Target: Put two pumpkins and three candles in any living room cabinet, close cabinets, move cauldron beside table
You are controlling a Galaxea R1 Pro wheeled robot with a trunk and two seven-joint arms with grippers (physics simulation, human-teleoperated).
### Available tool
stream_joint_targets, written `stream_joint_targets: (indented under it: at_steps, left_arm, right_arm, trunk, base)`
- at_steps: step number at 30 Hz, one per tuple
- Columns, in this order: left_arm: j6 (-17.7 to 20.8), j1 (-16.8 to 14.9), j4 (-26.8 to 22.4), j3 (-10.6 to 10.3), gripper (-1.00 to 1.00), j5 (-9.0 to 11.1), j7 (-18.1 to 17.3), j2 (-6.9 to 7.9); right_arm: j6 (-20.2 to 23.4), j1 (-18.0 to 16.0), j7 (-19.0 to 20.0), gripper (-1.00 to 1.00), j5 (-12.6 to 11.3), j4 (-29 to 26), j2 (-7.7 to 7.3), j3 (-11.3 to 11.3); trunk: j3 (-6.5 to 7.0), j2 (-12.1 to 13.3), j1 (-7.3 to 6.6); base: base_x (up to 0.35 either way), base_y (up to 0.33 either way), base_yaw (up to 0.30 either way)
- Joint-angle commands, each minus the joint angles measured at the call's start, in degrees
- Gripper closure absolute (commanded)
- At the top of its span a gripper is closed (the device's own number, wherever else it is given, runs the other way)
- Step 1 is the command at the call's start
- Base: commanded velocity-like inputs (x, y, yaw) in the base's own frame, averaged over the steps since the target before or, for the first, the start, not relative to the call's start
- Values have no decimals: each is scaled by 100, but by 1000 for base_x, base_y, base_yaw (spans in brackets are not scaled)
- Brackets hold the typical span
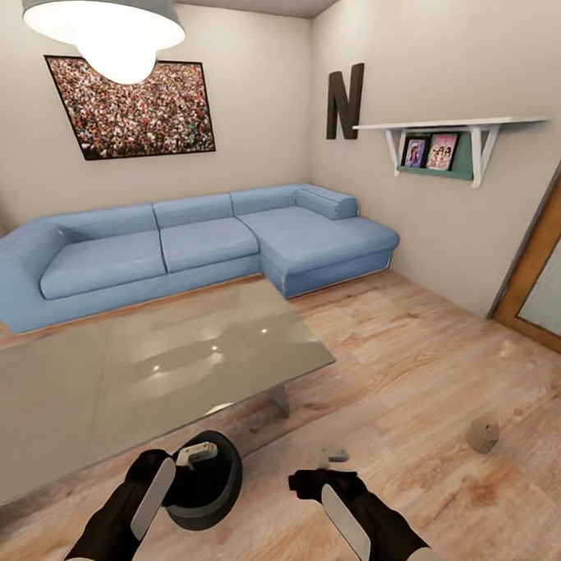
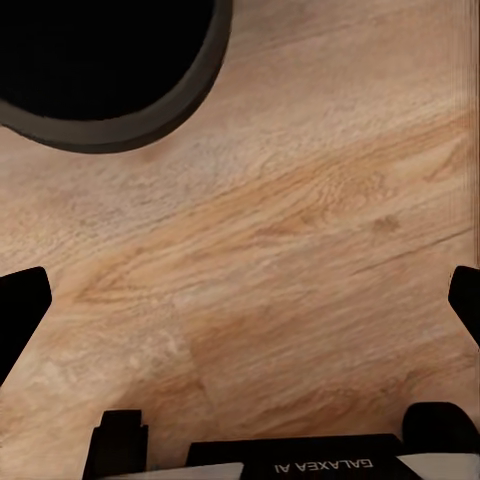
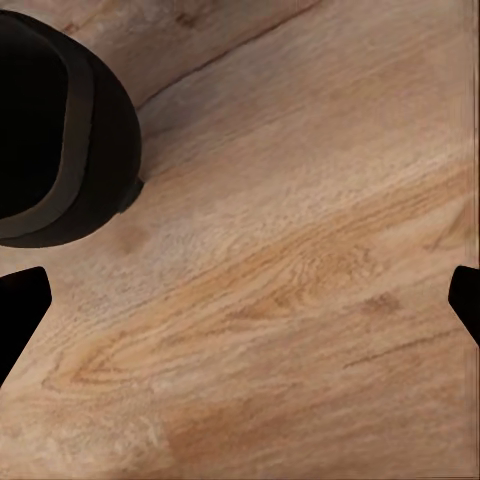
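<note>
The head view looks down over a living room with a wood floor [image 1: 416, 364]; a glass-topped table [image 1: 153, 369] stands in front of a blue corner sofa [image 1: 196, 244], with a framed picture [image 1: 132, 107] on the wall behind and a white shelf [image 1: 453, 127] beside a dark letter N [image 1: 345, 100] on the right wall; a lamp [image 1: 107, 22] hangs at the top left.

The cauldron [image 1: 211, 486], a round black pot with a thick rim, sits on the floor just beside the near edge of the table; the left gripper [image 1: 195, 455] hovers over its rim, and in the left wrist view its 2 fingers [image 2: 22, 310] stand spread wide at either edge with only bare floor between them and the cauldron [image 2: 150, 115] off to one side; it holds nothing.

The right gripper [image 1: 331, 457] hangs above bare floor, near the cauldron but apart from it; the right wrist view shows its fingers [image 3: 20, 305] wide apart with nothing between them, and the cauldron [image 3: 100, 150] beside them.

1 candle [image 1: 483, 435], a stubby pale grey cylinder, stands upright on the floor well to the right of the right gripper.
</note>
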Motion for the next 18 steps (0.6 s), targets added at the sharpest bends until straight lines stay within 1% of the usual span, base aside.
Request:
stream_joint_targets:
  at_steps: [1, 18]
  left_arm:
    - [14, -1, -9, -18, -100, 62, 57, 7]
    - [14, 0, -9, -18, -100, 59, 57, -2]
  right_arm:
    - [11, -6, -56, -100, -60, -6, -3, 22]
    - [19, -6, -56, -100, -68, -7, -12, 9]
  trunk:
    - [13, 39, -23]
    - [318, 721, -397]
  base:
    - [0, 0, -278]
    - [0, 0, -278]
